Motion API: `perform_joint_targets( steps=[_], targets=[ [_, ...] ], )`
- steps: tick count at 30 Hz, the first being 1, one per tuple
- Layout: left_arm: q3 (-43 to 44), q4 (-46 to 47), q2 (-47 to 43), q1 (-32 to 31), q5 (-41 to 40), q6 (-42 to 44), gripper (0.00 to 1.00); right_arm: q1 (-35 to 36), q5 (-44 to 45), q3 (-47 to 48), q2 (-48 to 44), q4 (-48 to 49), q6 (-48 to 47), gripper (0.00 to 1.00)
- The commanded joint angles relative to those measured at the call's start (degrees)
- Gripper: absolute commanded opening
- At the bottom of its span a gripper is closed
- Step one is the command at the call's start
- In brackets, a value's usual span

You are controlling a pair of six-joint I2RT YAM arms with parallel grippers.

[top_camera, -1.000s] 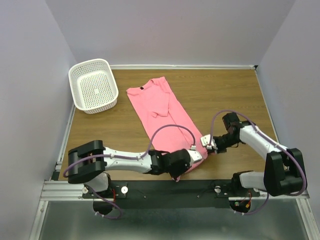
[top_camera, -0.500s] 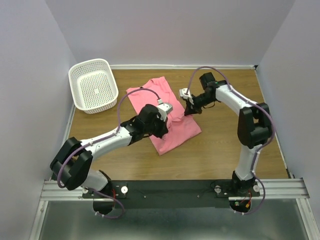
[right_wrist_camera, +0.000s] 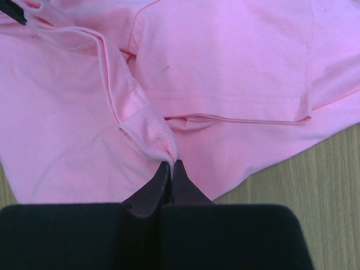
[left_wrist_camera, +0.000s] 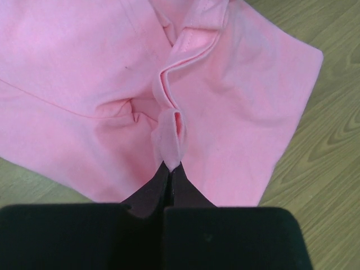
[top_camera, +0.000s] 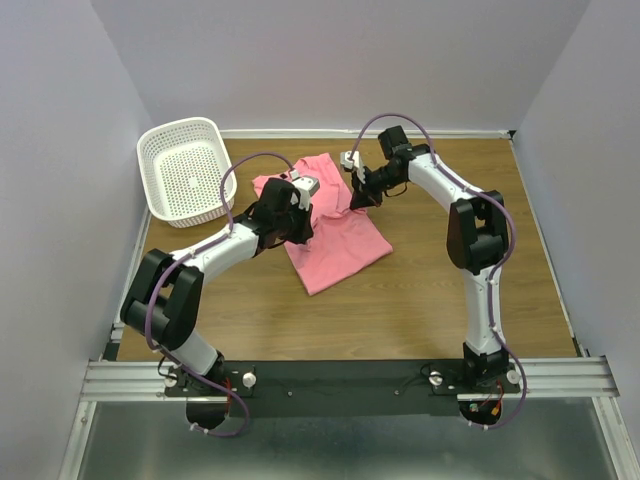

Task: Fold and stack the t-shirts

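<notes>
Two tools, each pinching a fold of the pink t-shirt (top_camera: 340, 245): left tool (left_wrist_camera: 170, 167) at its 10 o'clock, right tool (right_wrist_camera: 170, 164) at 1 o'clock. T-shirt lies mid-surface (top_camera: 430, 300); white basket (top_camera: 185, 175) toward 10 o'clock.

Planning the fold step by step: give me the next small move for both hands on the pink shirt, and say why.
Probably lower both and let go. The left hand and the right hand are each shut on a raised pinch of the plain pink short-sleeved cloth t-shirt, at its hem, with another shirt layer lying flat beneath.
</notes>
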Motion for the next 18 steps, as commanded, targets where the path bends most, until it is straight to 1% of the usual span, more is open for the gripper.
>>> perform_joint_targets(
  steps=[1,13,18],
  targets=[
    [0.6,-1.3,0.4,0.6,2.2,1.6,0.0,0.5,0.8,2.4,1.7,1.0,3.0,0.01],
    [0.3,-1.9,0.8,0.9,0.9,0.6,0.0,0.9,1.5,3.4,2.6,1.9,5.1,0.01],
    [0.1,-2.0,0.5,1.3,-1.3,0.2,0.0,1.3,2.3,5.0,3.8,2.6,6.7,0.01]
  ],
)
